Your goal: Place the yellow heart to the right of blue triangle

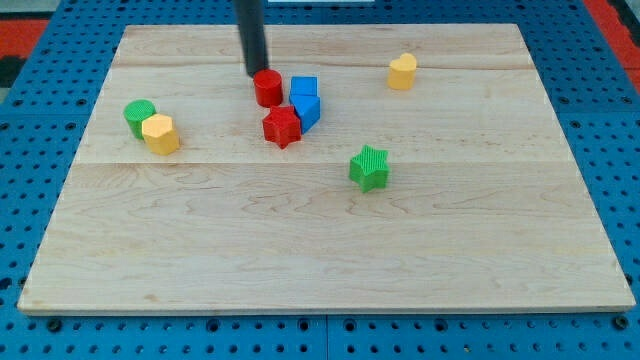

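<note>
Rod top cut off; my tip (256,73) touches red cylinder (267,88); gripping tool unseen.

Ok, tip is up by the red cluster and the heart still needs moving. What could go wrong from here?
1. My tip sits right beside the red cylinder; heading straight for the yellow heart could shove it into the blue cube.
2. The blue triangle touches the red star and the cube, so a knock may shift them.
3. The heart might rotate or slip off a thin rod.
</note>
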